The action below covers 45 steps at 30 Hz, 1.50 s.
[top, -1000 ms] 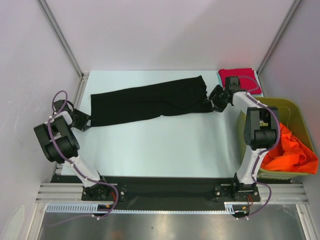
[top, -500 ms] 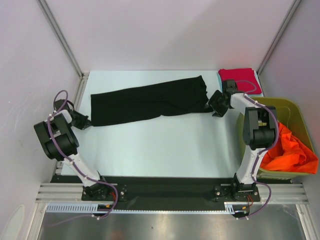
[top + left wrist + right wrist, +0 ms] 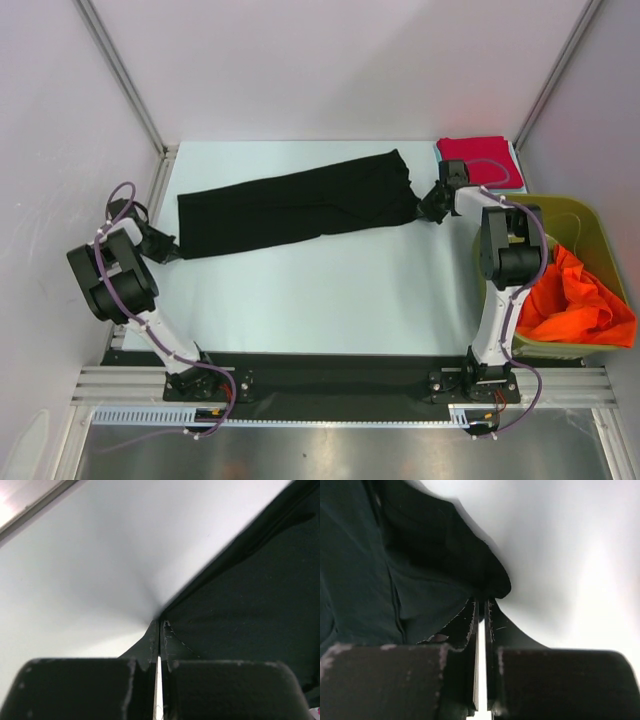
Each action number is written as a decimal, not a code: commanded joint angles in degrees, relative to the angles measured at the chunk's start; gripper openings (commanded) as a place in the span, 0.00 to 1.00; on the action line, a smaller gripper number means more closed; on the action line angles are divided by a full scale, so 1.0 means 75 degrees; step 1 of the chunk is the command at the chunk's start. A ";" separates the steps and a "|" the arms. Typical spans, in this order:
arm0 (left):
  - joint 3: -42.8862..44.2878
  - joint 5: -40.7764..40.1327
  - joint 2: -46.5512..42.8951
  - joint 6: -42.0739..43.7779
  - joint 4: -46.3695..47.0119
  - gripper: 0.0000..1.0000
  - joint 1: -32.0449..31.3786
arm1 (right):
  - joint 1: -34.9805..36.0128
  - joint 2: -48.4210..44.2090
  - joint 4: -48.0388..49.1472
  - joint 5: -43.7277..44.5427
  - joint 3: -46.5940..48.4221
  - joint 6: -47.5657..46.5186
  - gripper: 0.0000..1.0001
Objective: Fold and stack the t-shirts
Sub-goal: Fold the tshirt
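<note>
The black t-shirt (image 3: 300, 203) lies as a long folded strip across the table's middle. My left gripper (image 3: 168, 247) is shut on its near left corner; in the left wrist view the closed tips (image 3: 160, 624) pinch the edge of the black cloth (image 3: 250, 610). My right gripper (image 3: 430, 207) is shut on the near right corner, and the right wrist view shows the jaws (image 3: 481, 601) closed on a fold of the black cloth (image 3: 395, 560). A folded red t-shirt (image 3: 480, 160) lies at the back right. An orange t-shirt (image 3: 575, 300) is heaped in the bin.
The olive-green bin (image 3: 580, 215) stands at the right edge beside the right arm. Frame posts rise at both back corners, with white walls close on either side. Bare pale table (image 3: 320, 290) lies in front of the black strip.
Both grippers have shut on the black t-shirt's corners. The right gripper moved down slightly, and the strip's left end slid a little leftward.
</note>
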 commanded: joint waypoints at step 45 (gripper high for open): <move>-0.2542 0.0629 -0.1804 -0.3906 0.2306 0.00 -1.2531 | 0.0379 0.6081 0.3741 0.0188 0.8078 0.0071 0.00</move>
